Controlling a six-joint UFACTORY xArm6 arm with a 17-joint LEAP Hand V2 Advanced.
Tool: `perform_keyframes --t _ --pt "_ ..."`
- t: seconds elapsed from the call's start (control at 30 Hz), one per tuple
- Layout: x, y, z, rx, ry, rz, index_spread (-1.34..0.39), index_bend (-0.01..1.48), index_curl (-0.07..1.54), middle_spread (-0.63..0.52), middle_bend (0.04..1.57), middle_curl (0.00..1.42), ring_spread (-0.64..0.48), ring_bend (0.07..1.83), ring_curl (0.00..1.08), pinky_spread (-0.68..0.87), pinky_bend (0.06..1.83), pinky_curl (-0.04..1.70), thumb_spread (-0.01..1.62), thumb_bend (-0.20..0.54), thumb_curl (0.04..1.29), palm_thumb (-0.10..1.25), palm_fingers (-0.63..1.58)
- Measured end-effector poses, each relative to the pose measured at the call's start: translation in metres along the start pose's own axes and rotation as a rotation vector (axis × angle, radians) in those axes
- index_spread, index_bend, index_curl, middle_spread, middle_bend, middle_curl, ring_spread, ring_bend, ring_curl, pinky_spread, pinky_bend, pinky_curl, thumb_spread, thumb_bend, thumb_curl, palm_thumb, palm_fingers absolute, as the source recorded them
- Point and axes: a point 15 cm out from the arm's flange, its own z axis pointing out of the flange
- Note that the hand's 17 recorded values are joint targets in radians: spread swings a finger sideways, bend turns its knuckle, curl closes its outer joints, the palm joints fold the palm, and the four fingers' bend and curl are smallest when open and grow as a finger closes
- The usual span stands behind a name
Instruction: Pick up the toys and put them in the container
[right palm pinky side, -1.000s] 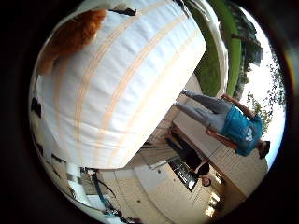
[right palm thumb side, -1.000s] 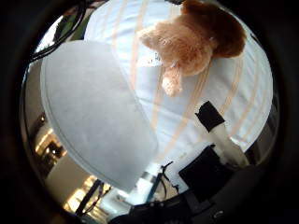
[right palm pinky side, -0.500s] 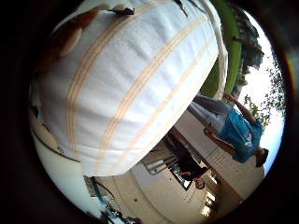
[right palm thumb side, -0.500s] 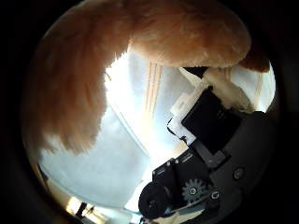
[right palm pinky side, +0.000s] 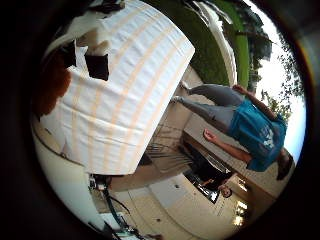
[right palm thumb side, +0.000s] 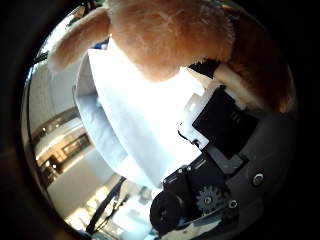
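Thumb-side palm view gives you the plush toy (right palm thumb side: 170, 35) filling much of the picture, pressed close against the palm, with the hand (right palm thumb side: 220, 150) and its black and white fingers (right palm thumb side: 227, 120) curled against its tan and brown fur. Your little-finger-side view catches more fingers bent over a white, orange-striped cloth (right palm pinky side: 125, 95) covering the table, brown fur showing at their side.

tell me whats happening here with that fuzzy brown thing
The robot's hand has its fingers curled against a brown plush toy, which sits right up at the palm over a table with a white, orange-striped cloth. The toy looks grasped, not yet in any container.
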Motion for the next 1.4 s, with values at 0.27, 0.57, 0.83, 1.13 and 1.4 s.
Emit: perform_keyframes --t 0.27,0.57,0.83,1.13,1.4 --pt "-0.089 0.091 -0.072 0.082 -0.054 -0.122 -1.00 0.67 0.17 -0.27 1.16 1.06 -0.13 1.38 0.86 0.19 1.42 0.86 1.20 -0.017 0.55 1.00 0.85" --pt "-0.203 0.080 -0.061 0.056 -0.132 -0.271 -1.07 0.77 0.19 -0.27 1.21 1.10 -0.15 1.42 0.89 0.16 1.46 0.93 1.22 -0.017 0.56 0.99 0.79" --pt "-0.232 0.015 -0.001 0.065 -0.133 -0.263 -0.95 0.85 0.27 -0.24 1.11 1.05 -0.08 1.36 0.83 0.19 1.37 0.92 1.23 -0.029 0.52 0.90 0.76" --pt "-0.228 -0.001 0.029 -0.020 -0.145 -0.268 -0.47 0.66 0.29 -0.05 0.39 0.71 0.16 0.82 0.61 0.31 1.11 0.81 1.22 -0.033 0.49 0.83 -0.35" --pt "-0.212 0.028 -0.009 0.065 -0.157 -0.270 -0.46 0.32 0.20 0.12 0.11 0.48 0.30 0.49 0.39 0.42 0.84 0.60 1.15 -0.024 0.48 0.83 -0.21"
